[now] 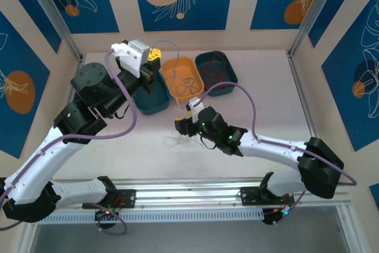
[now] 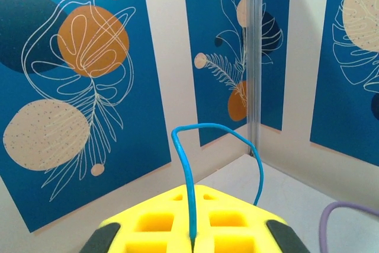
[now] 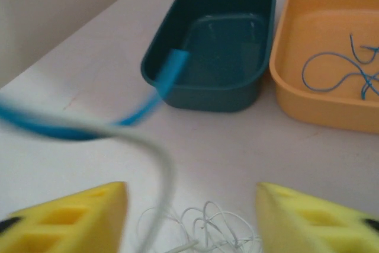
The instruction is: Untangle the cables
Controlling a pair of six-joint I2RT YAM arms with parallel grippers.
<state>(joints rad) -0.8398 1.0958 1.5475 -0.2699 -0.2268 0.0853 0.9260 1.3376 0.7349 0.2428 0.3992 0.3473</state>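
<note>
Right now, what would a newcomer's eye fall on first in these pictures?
The left gripper, raised at the back left, is shut on a blue wire that arches above its yellow fingers. Under the open right gripper, a small heap of white wires lies on the table. Just beyond it, the orange tray holds more blue wires.

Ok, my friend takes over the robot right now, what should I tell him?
Left fingers: shut on a blue wire, lifted up.
Right fingers: open over the white wires on the table.
Done: more blue wires lie in the orange bin, red wires in the right-hand teal bin; the dark teal bin looks empty.
Left to do: bin the held blue wire, then the white ones.
</note>
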